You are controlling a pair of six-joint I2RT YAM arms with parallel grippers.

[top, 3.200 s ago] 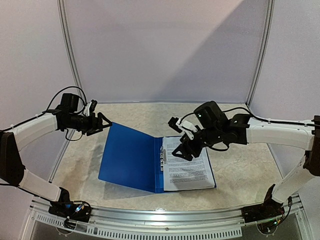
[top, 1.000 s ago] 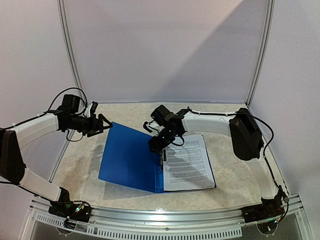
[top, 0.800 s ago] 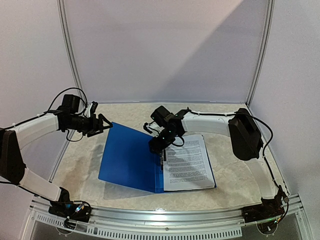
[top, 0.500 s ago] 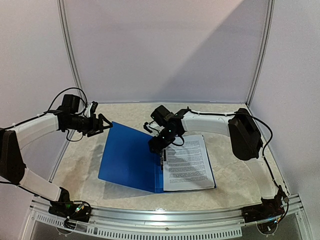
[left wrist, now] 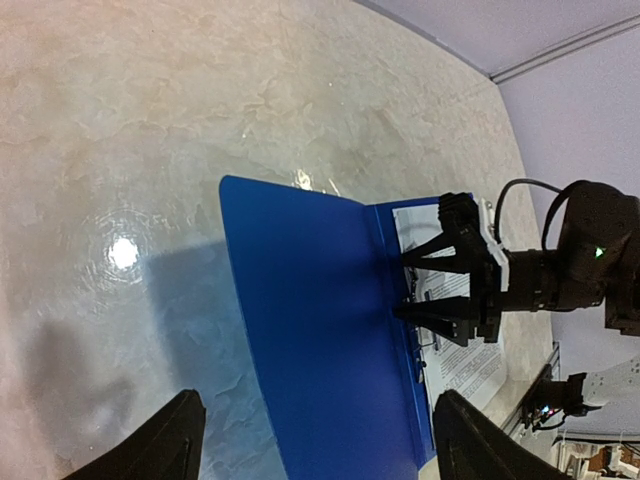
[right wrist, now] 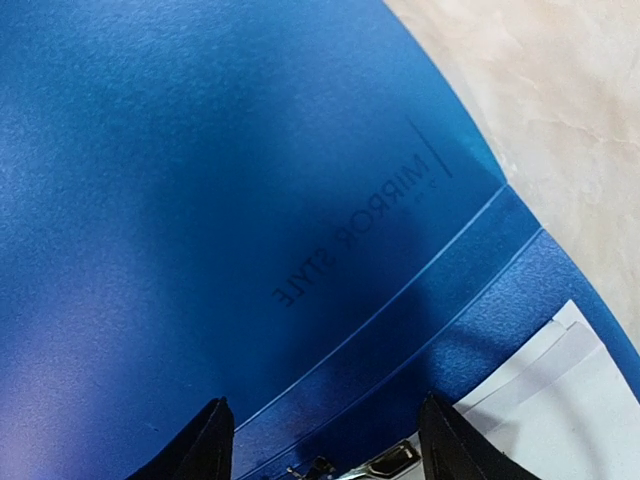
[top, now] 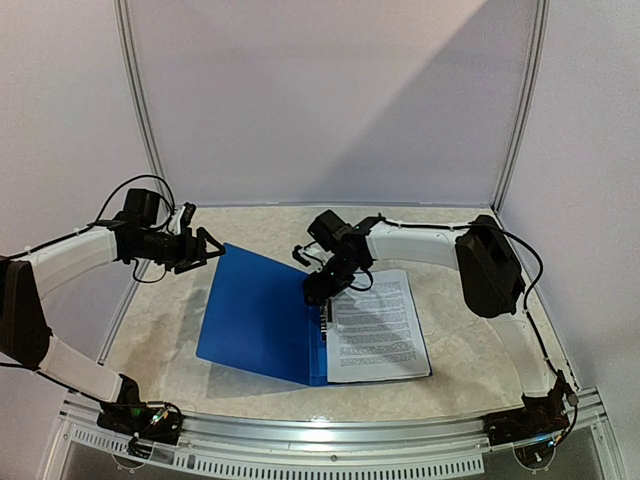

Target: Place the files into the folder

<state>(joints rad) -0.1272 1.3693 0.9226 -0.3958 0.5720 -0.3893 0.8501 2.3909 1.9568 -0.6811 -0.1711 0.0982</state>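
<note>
Open on the table (top: 470,335), nearer its front edge than its back, lies the blue folder (top: 262,315), its left cover raised off the surface at a slant. The printed sheets (top: 375,325) lie flat inside on the right half, their left edge by the metal clip (right wrist: 385,462) at the spine. Over the far end of the spine hangs the right gripper (left wrist: 403,285), jaws spread and holding nothing; the left gripper (top: 212,248) hovers by the cover's far left corner, jaws wide, empty.
</note>
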